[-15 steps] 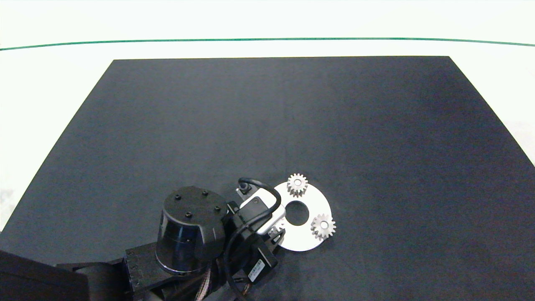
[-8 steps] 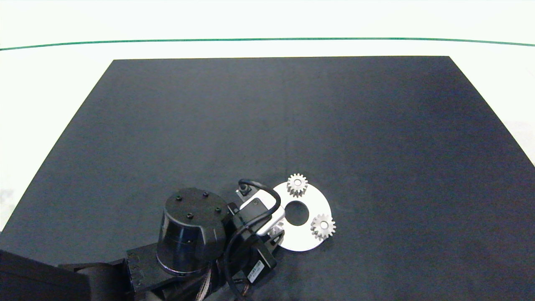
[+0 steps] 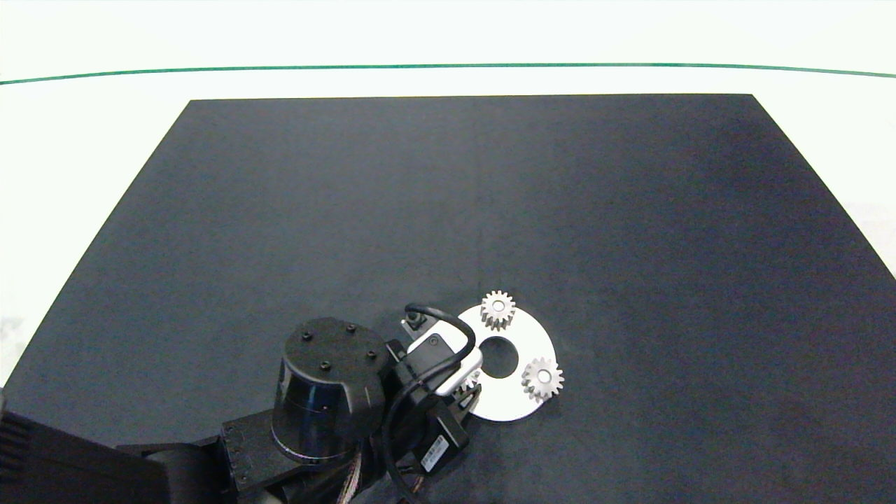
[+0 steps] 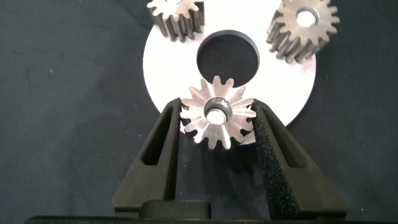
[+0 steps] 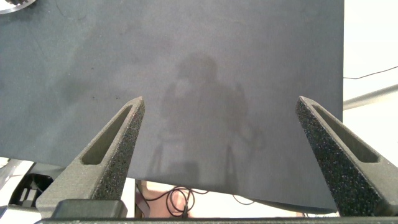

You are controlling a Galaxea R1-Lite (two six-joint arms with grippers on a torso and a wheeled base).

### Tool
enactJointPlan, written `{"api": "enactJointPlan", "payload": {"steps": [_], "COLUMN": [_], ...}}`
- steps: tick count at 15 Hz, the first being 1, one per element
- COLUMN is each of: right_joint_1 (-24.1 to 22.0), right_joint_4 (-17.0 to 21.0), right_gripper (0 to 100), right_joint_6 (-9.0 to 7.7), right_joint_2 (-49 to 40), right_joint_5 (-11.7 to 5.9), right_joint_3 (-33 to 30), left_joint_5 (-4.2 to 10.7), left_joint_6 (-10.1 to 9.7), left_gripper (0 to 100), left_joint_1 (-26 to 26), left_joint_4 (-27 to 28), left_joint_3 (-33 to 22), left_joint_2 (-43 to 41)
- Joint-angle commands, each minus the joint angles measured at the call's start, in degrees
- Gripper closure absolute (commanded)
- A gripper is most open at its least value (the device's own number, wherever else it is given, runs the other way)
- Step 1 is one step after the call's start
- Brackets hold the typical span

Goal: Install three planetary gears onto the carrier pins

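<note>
The left gripper (image 4: 216, 121) is pinching a small silvery toothed metal gear (image 4: 217, 112) between its two grey fingers (image 4: 163, 144), holding it over the near edge of the flat white round disc (image 4: 166, 62) with the large centre hole. Just beyond, two more identical silvery gears (image 3: 498, 309) (image 3: 542, 379) are sitting on the disc, on the dark mat (image 3: 448, 196). The right gripper (image 5: 219, 149) is hanging with fingers spread wide, over the mat's edge.
</note>
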Motion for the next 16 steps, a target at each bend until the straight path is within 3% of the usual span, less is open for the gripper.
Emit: {"api": "enactJointPlan", "payload": {"steps": [1,2,9,12,14,16], "right_joint_1": [0.0,0.0,-0.1,-0.1,-0.1,-0.1], "right_joint_4": [0.2,0.2,0.2,0.2,0.2,0.2], "right_gripper": [0,0,0,0,0,0], "right_joint_6": [-0.07,-0.07,-0.07,-0.16,-0.16,-0.24], "right_joint_2": [0.0,0.0,-0.1,0.4,0.9,2.2], "right_joint_5": [-0.13,-0.13,-0.13,-0.13,-0.13,-0.13], "right_joint_3": [0.0,0.0,-0.2,-0.8,-2.4,-4.2], "left_joint_5": [0.06,0.06,0.06,0.23,0.23,-0.21], "left_joint_6": [0.12,0.12,0.12,0.12,1.79,4.78], "left_gripper": [87,0,0,0,0,0], "left_joint_1": [0.1,0.0,0.3,1.1,7.7,18.7], "left_joint_4": [-0.2,-0.3,-0.5,-0.1,1.0,10.2], "left_joint_3": [0.3,0.4,0.6,3.8,5.3,5.9], "left_joint_2": [0.1,0.1,-0.5,-5.8,-13.1,-23.3]}}
